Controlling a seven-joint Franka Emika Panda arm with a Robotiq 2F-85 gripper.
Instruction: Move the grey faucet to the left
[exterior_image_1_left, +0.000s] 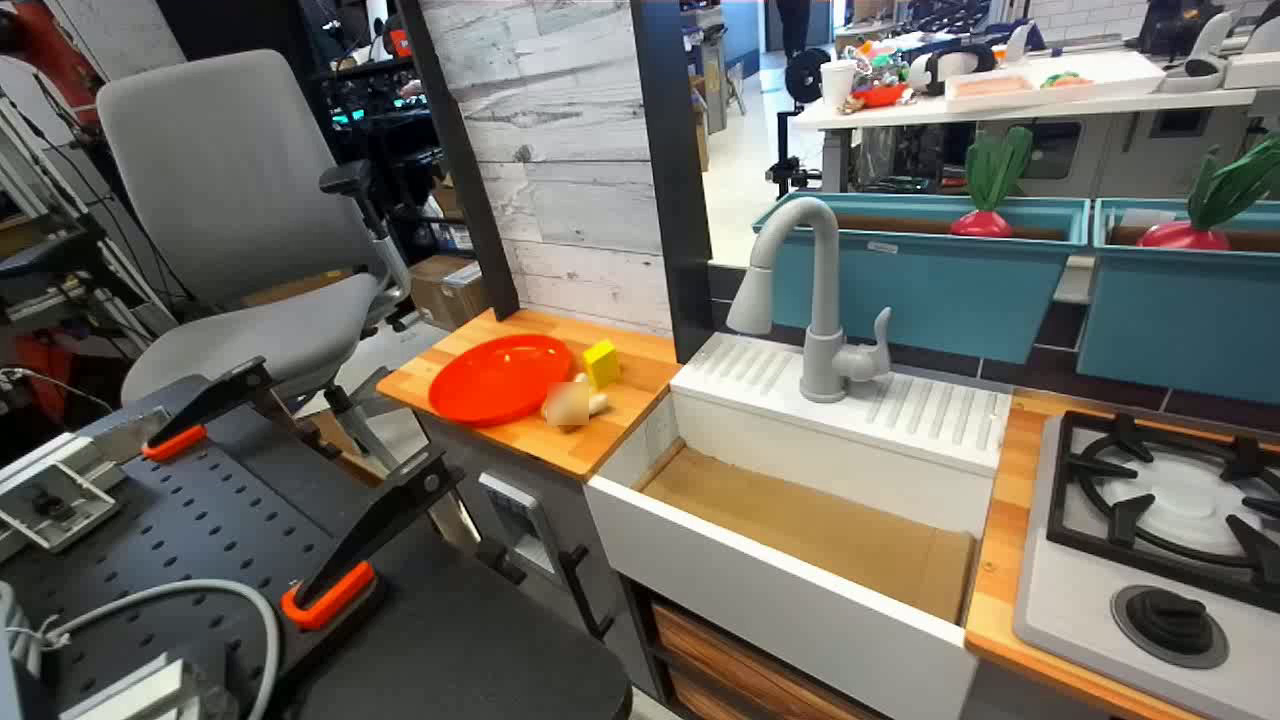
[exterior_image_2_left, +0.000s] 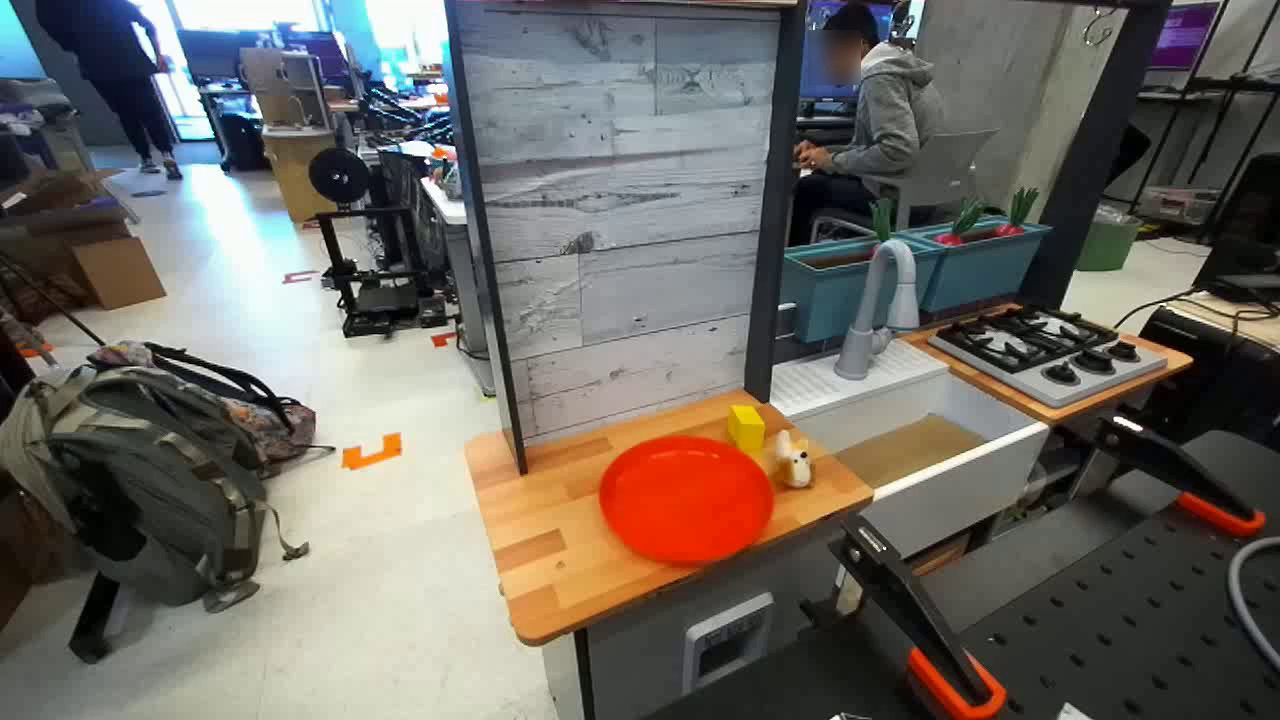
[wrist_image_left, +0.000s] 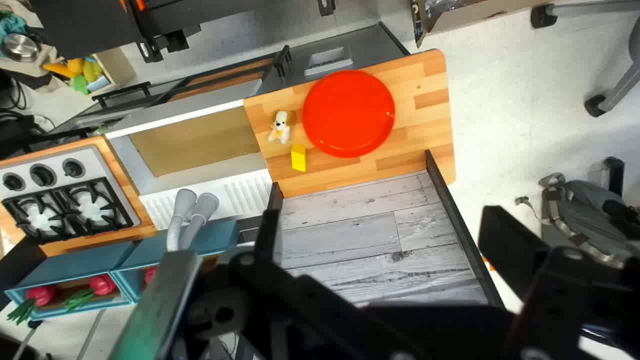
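Fingers (wrist_image_left: 510, 245): two, black, angular. I have them spread wide apart, one toward 7 o'clock and one toward 4 in the wrist view, a panel (wrist_image_left: 350, 235) of pale grey, wood-grained boards showing between them.

Faucet (exterior_image_1_left: 825, 290): one, matte grey. I find it upright on the ribbed back ledge of the sink (exterior_image_1_left: 760, 600), at 12 o'clock from the basin in an exterior view. Tall arched neck; flared head pointing down on the 9 o'clock side; curved lever on the 3 o'clock side.

Sink: one, white, flat-fronted, its floor covered by one brown sheet (exterior_image_1_left: 800, 520).

Tabletop (exterior_image_2_left: 550, 500): wooden strips of mixed tone. I count three items on it: one glossy, round red plate (wrist_image_left: 348, 113); near it in the wrist view, one cream toy dog (wrist_image_left: 281, 126) at 9 o'clock and one flat-faced yellow block (wrist_image_left: 298, 158) between 7 and 8.

Stove (exterior_image_2_left: 1045, 352): one, grey, two black grates, three round knobs; at 2 o'clock from the sink in an exterior view.

Planters (exterior_image_1_left: 930, 300): two, teal, box-shaped, holding three round red radishes (wrist_image_left: 102, 284) with green leaves.
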